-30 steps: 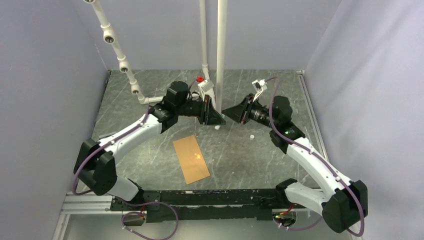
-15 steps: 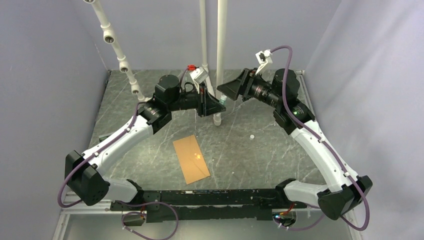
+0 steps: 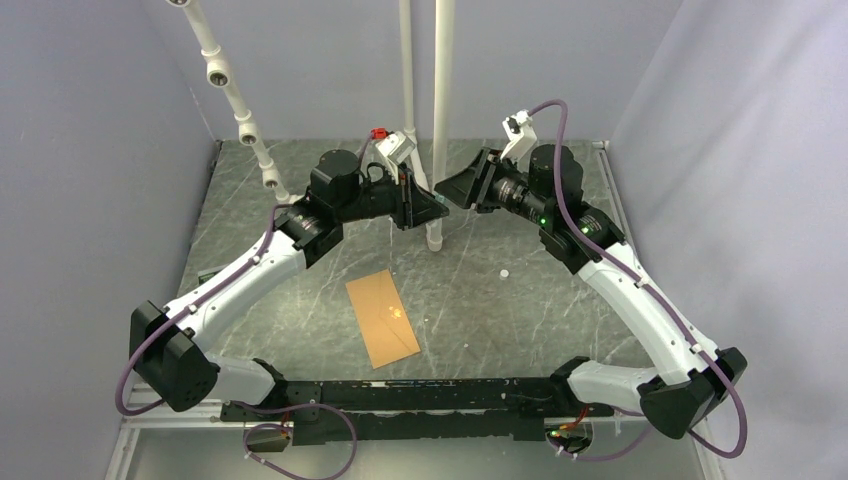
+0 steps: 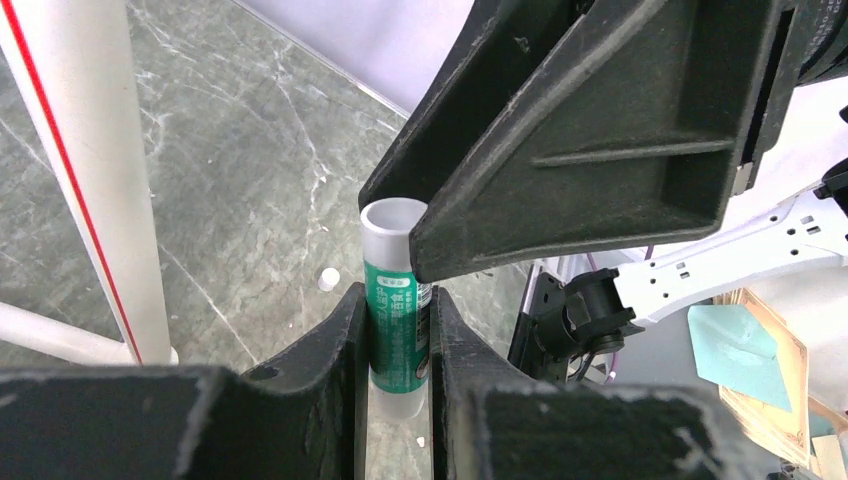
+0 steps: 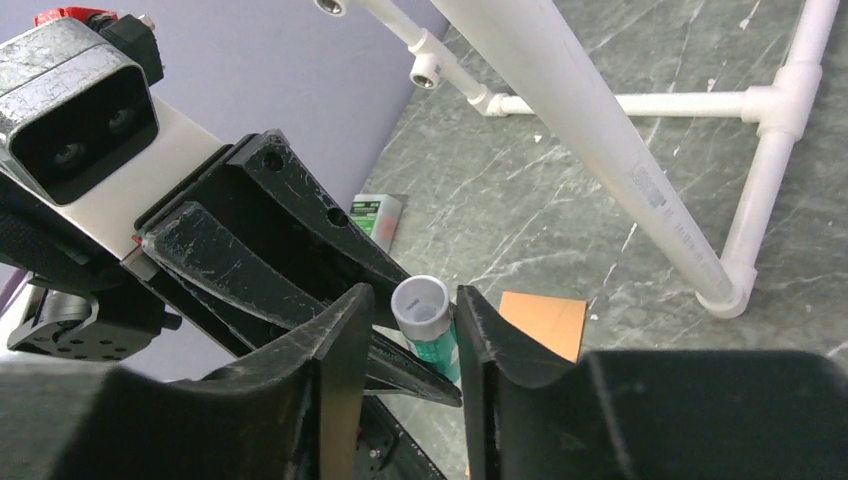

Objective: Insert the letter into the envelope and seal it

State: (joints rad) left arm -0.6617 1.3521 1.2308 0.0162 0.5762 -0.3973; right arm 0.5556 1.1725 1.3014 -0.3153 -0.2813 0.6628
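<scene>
**Right claw comes down over the glue stick, envelope flat on the table**

Since half a second ago the right arm has dipped slightly and brought its claw lower, toward the left one. The left arm and the envelope [image 3: 382,318] have kept their places. The envelope lies flat on the grey table [image 3: 500,300], near the front edge and at a slant. It sits below and a little left of both claws, touching neither. Above it, the left gripper [image 4: 397,335] is clenched on a green-labelled glue stick [image 4: 395,285]. Its fingers press both sides of the tube, and the pale upper end stands clear of their tips. A white pipe [image 3: 441,120] rises upright just behind. From the right, the right gripper [image 5: 413,315] straddles that pale end, one finger on each side. These fingers do not yet pinch the tube but stand just off it
</scene>
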